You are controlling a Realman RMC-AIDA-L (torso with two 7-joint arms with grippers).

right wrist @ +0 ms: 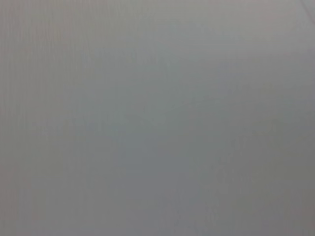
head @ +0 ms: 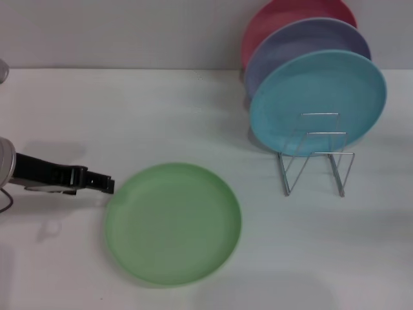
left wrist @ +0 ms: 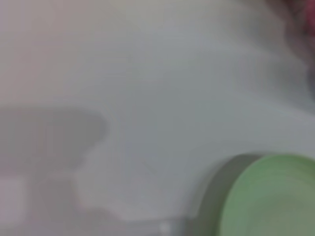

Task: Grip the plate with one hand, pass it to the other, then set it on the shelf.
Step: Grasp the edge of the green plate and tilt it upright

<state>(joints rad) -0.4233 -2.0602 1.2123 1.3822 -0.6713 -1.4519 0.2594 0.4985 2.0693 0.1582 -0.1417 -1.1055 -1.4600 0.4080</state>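
Here the left pincer (head: 108,185), closure unclear, sits just beside the flat green plate's (head: 173,223) left rim.

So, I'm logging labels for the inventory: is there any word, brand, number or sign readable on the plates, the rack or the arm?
None: no text shows on the green plate, the blue plate, the wire rack or the left pincer.
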